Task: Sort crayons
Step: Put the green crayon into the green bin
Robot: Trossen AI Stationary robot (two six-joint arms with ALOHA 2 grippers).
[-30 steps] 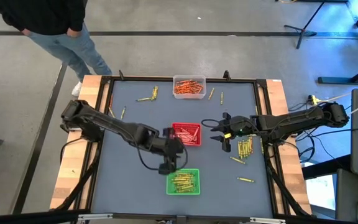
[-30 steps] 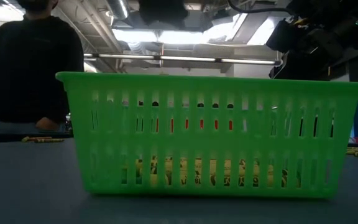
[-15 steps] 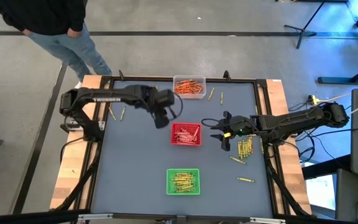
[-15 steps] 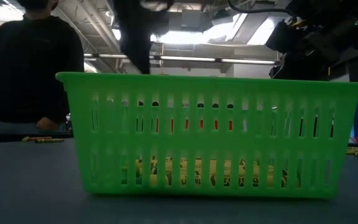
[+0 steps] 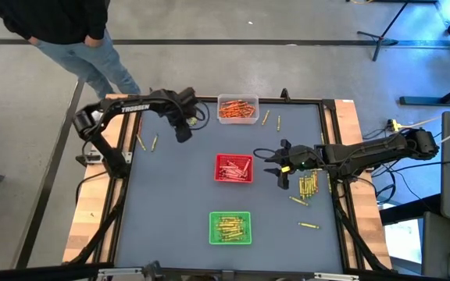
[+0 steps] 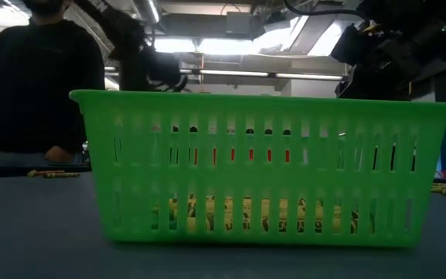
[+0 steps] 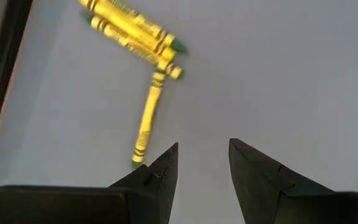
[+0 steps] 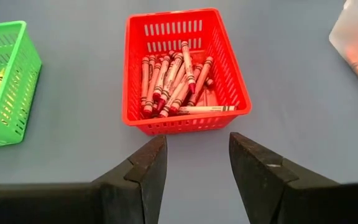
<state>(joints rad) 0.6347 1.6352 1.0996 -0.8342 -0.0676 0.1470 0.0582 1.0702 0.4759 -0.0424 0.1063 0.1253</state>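
A slatted green basket [image 5: 230, 227] is holding yellow-green crayons [image 5: 230, 228]. A red basket [image 5: 233, 168] is holding red crayons [image 8: 173, 85]. A clear tray [image 5: 237, 109] is showing orange crayons [image 5: 237, 108]. Loose yellow crayons with black bands and green tips [image 7: 132, 32] are lying on the blue-grey table [image 5: 170, 203].

The right pincer [image 8: 196, 163] hangs with its two dark fingers apart and empty over the grey tabletop [image 8: 73, 162], facing a red tray [image 8: 225, 71] of red crayons [image 8: 173, 87]; a green tray [image 8: 18, 93] sits beside it
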